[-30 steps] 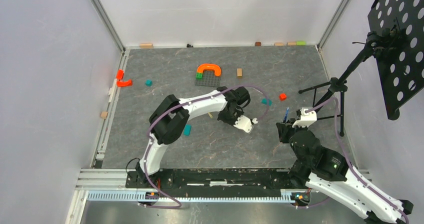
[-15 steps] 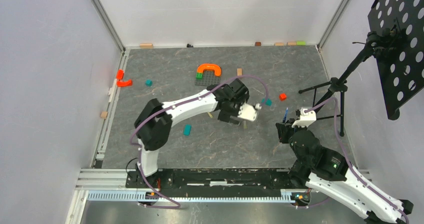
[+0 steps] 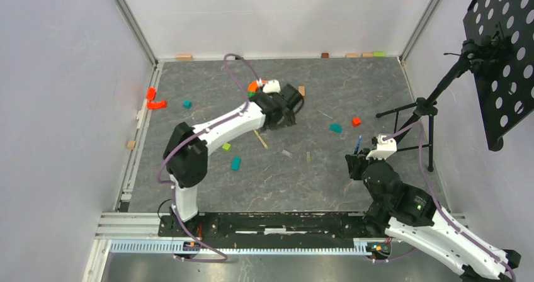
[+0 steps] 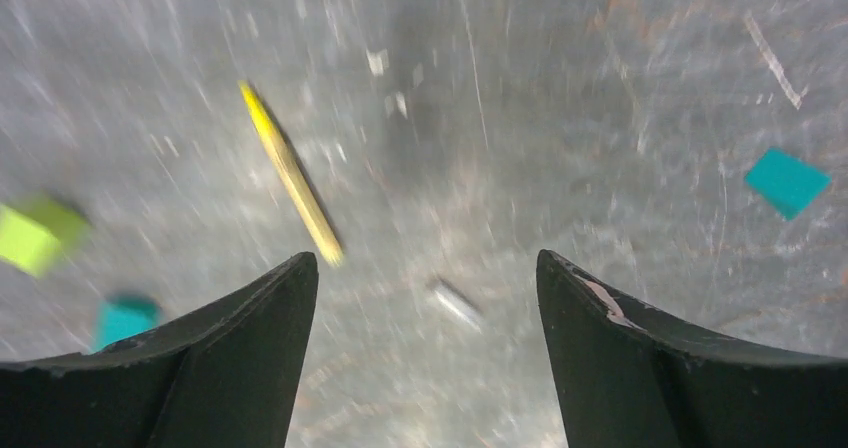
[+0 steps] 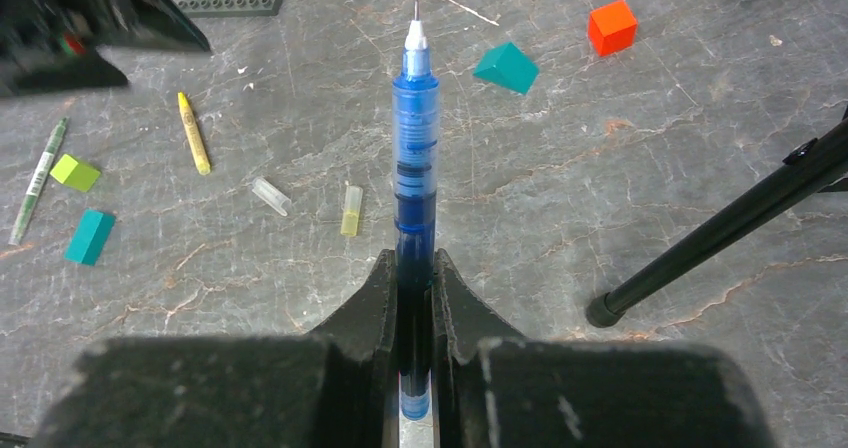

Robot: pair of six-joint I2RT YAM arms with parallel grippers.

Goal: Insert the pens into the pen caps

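- Our right pincer point(image 5: 412, 268) is clamped on the rear end of the blue pen point(image 5: 415, 158), its two dark fingers pressed against the barrel on either side.
- The blue pen is uncapped. It has a see-through blue barrel, a darker band around its middle, and a white cone ending in a fine needle tip. It sticks straight out from the pincer, above the grey marbled surface point(image 5: 600, 168).
- Our left pincer point(image 4: 425, 268) has its fingers wide apart with nothing between them, and it hovers over the surface. Its view is blurred.
- The yellow pen point(image 5: 194, 133) lies flat on the surface with a bright yellow tip at one end. It also shows just ahead of the left pincer's left finger.
- The pale green pen point(image 5: 38, 180) lies flat at the left edge of the right wrist view, just beside a lime block point(image 5: 75, 172).
- A clear cap point(image 5: 271, 195) and a yellowish cap point(image 5: 351, 210) lie near each other on the surface, between the yellow pen and the blue pen.
- A teal block point(image 5: 505, 68) and an orange cube point(image 5: 612, 26) sit beyond the blue pen's tip, to its right.
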